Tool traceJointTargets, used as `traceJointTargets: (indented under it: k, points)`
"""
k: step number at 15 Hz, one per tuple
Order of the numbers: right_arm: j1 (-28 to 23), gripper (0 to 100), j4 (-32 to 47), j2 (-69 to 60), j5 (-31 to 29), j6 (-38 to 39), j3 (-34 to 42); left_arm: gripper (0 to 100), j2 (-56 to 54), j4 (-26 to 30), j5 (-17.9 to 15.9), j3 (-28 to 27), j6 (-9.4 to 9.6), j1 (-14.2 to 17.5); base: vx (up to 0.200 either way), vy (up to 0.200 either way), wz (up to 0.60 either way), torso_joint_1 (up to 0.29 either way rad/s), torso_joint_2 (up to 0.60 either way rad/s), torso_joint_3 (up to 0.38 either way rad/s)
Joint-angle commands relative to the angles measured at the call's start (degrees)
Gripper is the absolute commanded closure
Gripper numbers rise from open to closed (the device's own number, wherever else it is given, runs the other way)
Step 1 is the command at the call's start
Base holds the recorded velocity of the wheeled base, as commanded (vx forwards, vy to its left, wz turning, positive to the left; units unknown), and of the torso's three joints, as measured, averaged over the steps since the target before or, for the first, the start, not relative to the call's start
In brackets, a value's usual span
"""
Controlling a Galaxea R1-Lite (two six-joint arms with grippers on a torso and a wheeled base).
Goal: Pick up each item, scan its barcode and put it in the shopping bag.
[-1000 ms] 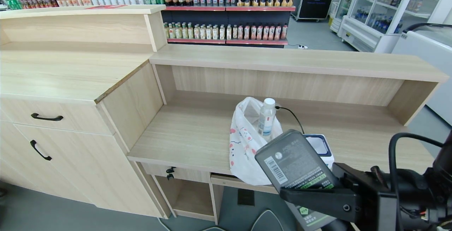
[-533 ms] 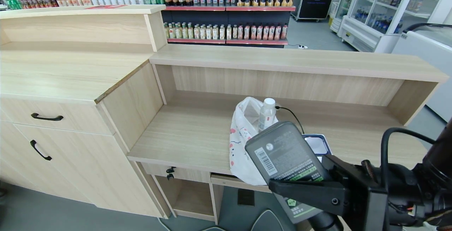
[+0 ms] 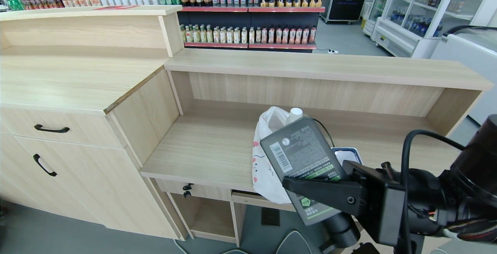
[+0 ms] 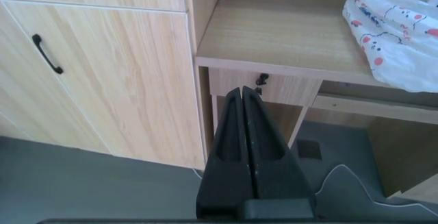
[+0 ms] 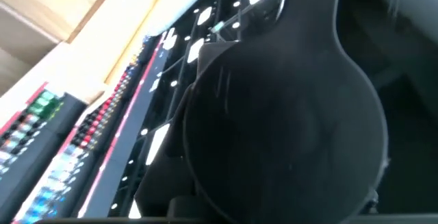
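The dark grey flat container (image 3: 301, 157) is held in the air on the near side of the shopping bag (image 3: 264, 168). Its long axis runs from near to far, with the far end leaning slightly to the robot's left. The labelled face is turned upward, and the barcode (image 3: 276, 157) lies near the far left edge of that face.

The right claw (image 3: 312, 197) is closed on the container and grips it across its near half. One black finger (image 3: 322, 193) is seen lying across the label face. The far end of the container projects beyond the claw towards the bag mouth; contact with the bag cannot be determined.

The left claw (image 4: 243, 97) is fully closed, fingers pressed together, with nothing between them. It is positioned lower than the bag, in front of the desk (image 3: 209, 149) edge.

The bag, white with a red pattern, stands on the desk with its base overhanging the front edge. A clear bottle with a white cap (image 3: 296, 111) stands at the bag, mostly hidden by the container. A white and blue scanner (image 3: 348, 156) sits just to the right of the bag, with a black cable (image 3: 324, 127) behind it.
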Motion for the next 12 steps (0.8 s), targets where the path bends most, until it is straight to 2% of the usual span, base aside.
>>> traceJointTargets:
  k: [1, 5, 12]
  points:
    - [0.8, 100, -1.6, 3.3, -0.3, 0.8, -1.4, 100, 0.0, 0.0, 0.0, 0.0, 0.02, 0.0, 0.0, 0.0, 0.0, 0.0, 0.0, 0.0]
    - [3.9, 100, -3.2, 6.4, -0.4, 1.8, -2.9, 100, 0.0, 0.0, 0.0, 0.0, 0.02, 0.0, 0.0, 0.0, 0.0, 0.0, 0.0, 0.0]
    - [4.6, 100, -3.6, 8.6, -0.5, 5.7, -2.8, 100, 0.0, 0.0, 0.0, 0.0, 0.02, 0.0, 0.0, 0.0, 0.0, 0.0, 0.0, 0.0]
